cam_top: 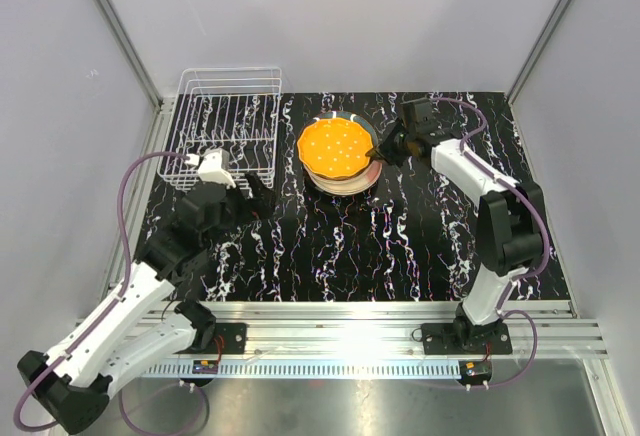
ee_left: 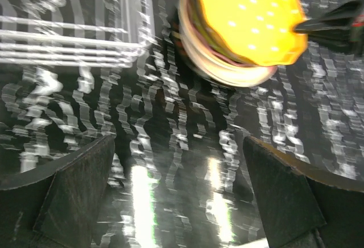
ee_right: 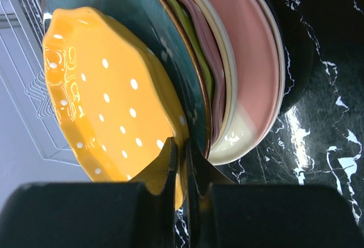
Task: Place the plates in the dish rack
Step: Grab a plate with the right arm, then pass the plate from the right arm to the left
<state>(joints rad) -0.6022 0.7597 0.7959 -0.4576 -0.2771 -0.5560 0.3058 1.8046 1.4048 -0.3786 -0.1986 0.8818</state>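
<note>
Top external view: nearest, the left end effector (cam_top: 252,194) stands wide and empty just before the dish rack (cam_top: 230,116). Beyond, the right end effector (cam_top: 385,151) pinches the right rim of the yellow plate (cam_top: 333,146) topping the stack (cam_top: 343,185) on the tabletop (cam_top: 400,246); the rack lies to its left.

White-and-black arms (cam_top: 110,316) carry purple cables (cam_top: 124,216).

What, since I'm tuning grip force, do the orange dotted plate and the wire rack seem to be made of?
Orange plate: likely glazed ceramic with a glossy finish; light glare mirrors off its face, though hard plastic can't be ruled out. Dish rack: thin white wire, probably coated metal, judging by its slender, evenly white rods.
</note>
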